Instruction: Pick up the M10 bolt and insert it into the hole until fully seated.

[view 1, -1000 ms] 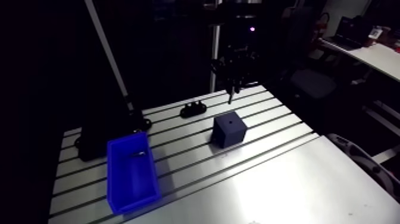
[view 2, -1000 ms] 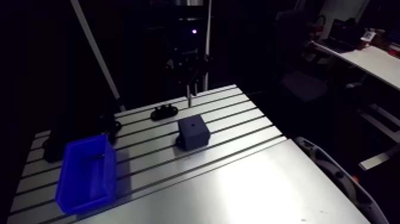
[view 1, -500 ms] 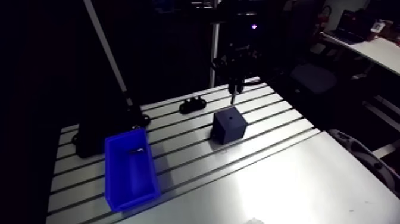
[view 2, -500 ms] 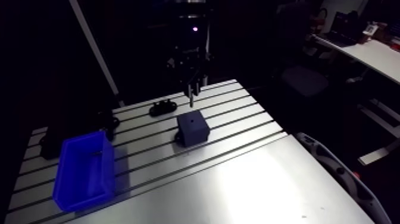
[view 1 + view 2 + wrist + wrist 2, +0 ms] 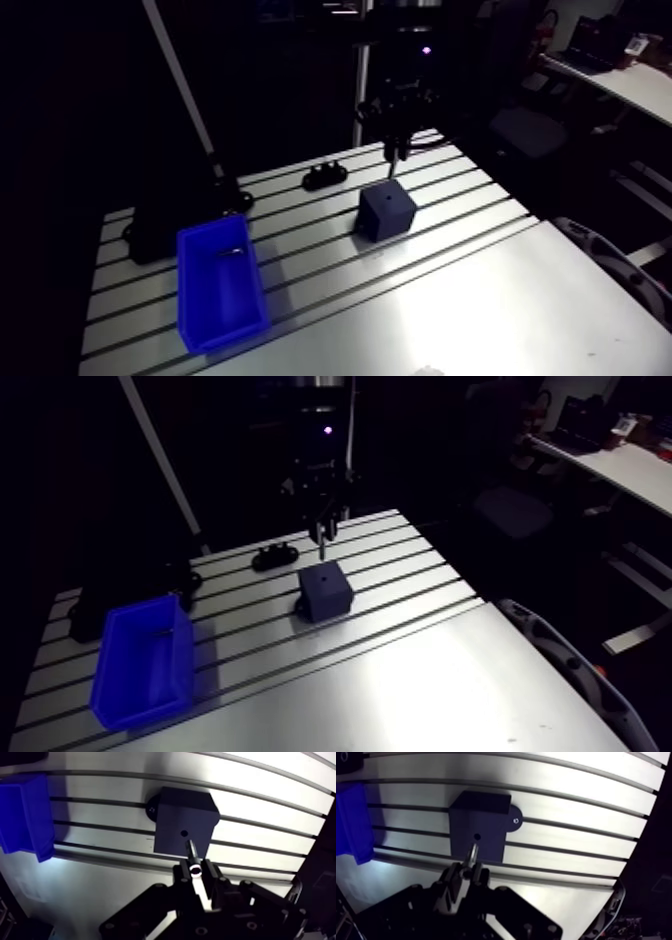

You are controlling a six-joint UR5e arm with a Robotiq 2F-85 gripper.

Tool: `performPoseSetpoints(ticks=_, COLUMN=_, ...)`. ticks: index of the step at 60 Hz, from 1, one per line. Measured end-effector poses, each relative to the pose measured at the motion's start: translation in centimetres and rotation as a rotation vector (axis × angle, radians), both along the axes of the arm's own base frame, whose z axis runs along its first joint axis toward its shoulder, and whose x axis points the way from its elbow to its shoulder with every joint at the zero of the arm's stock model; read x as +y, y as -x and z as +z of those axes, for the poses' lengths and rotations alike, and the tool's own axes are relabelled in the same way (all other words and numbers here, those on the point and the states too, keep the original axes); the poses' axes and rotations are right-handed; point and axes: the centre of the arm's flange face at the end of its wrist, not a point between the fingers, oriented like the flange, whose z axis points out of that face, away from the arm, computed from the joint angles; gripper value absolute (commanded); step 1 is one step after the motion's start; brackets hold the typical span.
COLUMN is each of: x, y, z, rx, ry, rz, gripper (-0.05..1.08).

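A dark blue block (image 5: 184, 823) stands on the slotted table (image 5: 260, 807), with a small round hole (image 5: 184, 832) in its top face. My gripper (image 5: 196, 873) hangs above the block, shut on the M10 bolt (image 5: 191, 850), whose shank points down toward the block. In the wrist view the bolt's tip lies just beside the hole, over the block's top. The arm view shows the gripper (image 5: 396, 128) a short way above the block (image 5: 387, 212), the bolt's tip clear of the top face.
A bright blue bin (image 5: 219, 283) sits at the table's left with a small dark part (image 5: 233, 251) inside. A black fixture (image 5: 324, 179) lies behind the block. A dark base with a slanted pole (image 5: 165, 230) stands at the far left.
The gripper with the bolt has come nearer the block and now hangs over its top. The arm camera shifted a little with the arm. Block and bin stayed put.
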Motion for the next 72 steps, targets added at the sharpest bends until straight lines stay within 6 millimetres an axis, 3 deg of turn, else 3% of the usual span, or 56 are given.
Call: performPoseSetpoints(ticks=72, x=-0.5, y=-0.9, z=-1.8, rx=-0.032, ry=0.008, rz=-0.001, gripper=1.08)
